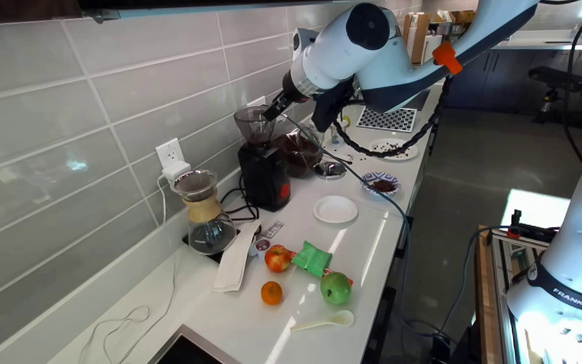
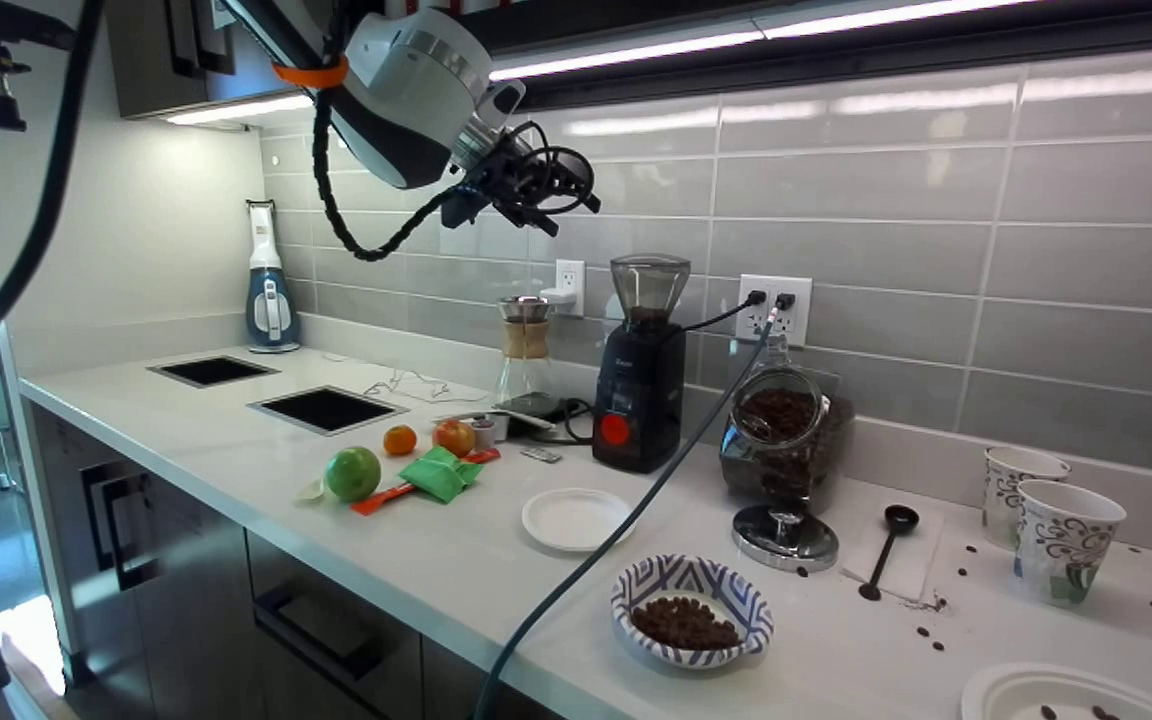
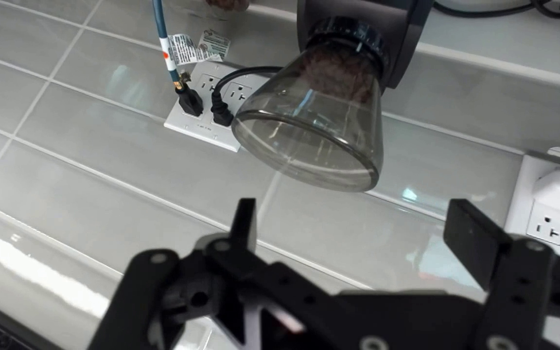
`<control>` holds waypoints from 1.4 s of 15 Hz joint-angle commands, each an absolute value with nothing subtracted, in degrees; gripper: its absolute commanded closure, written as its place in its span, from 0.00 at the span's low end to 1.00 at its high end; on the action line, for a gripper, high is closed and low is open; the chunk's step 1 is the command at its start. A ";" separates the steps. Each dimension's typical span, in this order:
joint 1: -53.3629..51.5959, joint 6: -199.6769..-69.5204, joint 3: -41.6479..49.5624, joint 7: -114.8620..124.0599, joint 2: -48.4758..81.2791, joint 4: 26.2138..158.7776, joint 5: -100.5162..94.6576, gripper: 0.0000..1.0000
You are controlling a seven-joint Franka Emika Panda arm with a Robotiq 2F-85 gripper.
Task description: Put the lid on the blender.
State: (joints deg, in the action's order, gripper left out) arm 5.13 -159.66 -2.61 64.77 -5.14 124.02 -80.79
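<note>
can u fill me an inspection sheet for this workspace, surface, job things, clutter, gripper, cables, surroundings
Surface: pale counter; beans scattered near paper cups
Lid: where the blender's lid is, unclear
Blender: black, upright, clear hopper on top; whether its mouth is covered is unclear
Clutter: plate, patterned bowl holding beans, orange, red apple, green fruit, green packet, spoon
Gripper: open, raised, apart from the blender; in its grasp, nothing seen
Cables: blue cable from the outlet, draped past the counter's edge; black cord from the same outlet towards the blender
Surroundings: tiled wall, dark cabinets, vacuum at the far end; people, nothing seen
</note>
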 commanded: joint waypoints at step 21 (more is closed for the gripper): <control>2.54 -139.24 -1.94 32.71 -20.73 130.78 -32.24 0.00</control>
State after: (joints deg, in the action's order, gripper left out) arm 1.50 -146.04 -1.02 39.06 -16.90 129.80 -36.93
